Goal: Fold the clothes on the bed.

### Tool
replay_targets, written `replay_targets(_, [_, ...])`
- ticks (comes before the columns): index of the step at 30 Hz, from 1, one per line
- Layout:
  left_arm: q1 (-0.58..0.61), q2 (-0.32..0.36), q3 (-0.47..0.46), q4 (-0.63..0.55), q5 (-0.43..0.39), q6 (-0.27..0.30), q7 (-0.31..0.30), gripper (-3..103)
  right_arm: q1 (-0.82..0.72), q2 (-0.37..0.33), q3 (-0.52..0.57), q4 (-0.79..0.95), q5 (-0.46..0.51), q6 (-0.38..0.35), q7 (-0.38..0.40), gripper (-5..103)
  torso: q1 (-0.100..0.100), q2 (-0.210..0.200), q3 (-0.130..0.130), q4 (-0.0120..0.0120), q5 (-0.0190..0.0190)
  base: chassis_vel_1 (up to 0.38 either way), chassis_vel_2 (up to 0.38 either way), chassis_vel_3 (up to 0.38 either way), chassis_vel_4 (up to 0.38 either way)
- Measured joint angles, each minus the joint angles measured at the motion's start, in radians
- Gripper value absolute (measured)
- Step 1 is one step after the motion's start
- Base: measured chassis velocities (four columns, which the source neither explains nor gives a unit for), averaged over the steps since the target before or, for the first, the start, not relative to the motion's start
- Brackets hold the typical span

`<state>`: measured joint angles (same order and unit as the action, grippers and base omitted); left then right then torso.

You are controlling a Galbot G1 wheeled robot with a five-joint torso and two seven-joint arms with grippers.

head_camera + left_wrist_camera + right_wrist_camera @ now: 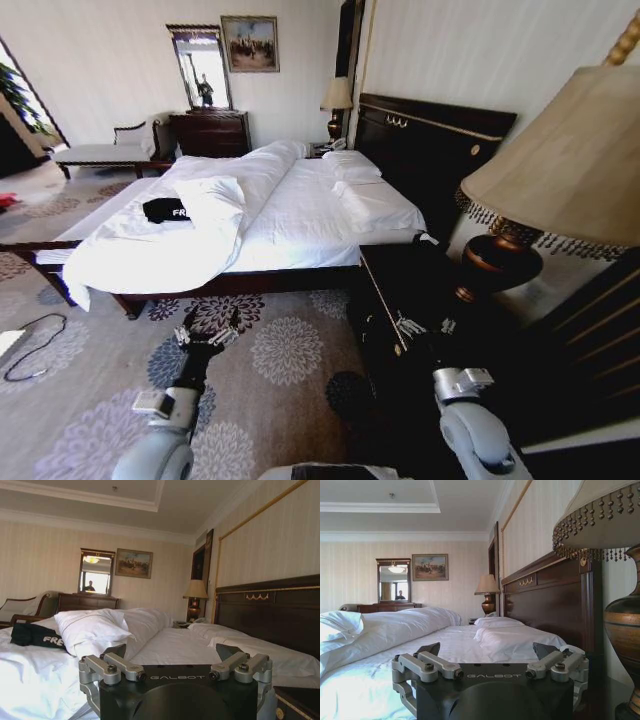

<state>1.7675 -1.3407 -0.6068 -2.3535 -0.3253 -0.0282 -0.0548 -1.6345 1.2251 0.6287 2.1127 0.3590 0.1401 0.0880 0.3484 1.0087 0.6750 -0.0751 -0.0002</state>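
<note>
Head view has the black T-shirt [166,210] bunched on the bed [300,215] beside a white pillow [212,197], well away from both empty, spread-apart pincers, left pincer [206,330] and right pincer [425,325]; looks soft, light and floppy, so I'd pinch a hem edge.

Furnished bedroom, hotel-like: large white-sheeted bed [300,215] with dark headboard [430,140], bedside lamps [337,105], far dresser [212,133] with mirror [200,68], framed painting [250,44], patterned carpet [280,350].

A crumpled black T-shirt [166,210] with white lettering lies unfolded on the rumpled white duvet of a large dark-framed bed [300,215], just beside a pillow, far from the headboard.
</note>
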Motion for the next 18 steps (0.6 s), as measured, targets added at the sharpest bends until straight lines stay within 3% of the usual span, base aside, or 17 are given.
replay_targets(13, [0.002, -0.005, -0.011, 0.040, 0.017, 0.011, -0.025, 100, -0.034, -0.029, 0.019, 0.030, -0.005, 0.013, -0.005, 100, 0.000, 0.000, 0.000, 0.0000, 0.0002, 0.000, 0.000, 0.000, 0.000])
replay_targets(18, [0.018, -0.012, 0.000, 0.027, 0.016, 0.013, -0.037, 100, -0.044, -0.035, 0.015, 0.027, 0.019, 0.063, -0.004, 100, 0.000, 0.000, 0.000, -0.0001, 0.0002, 0.000, 0.000, 0.000, 0.000])
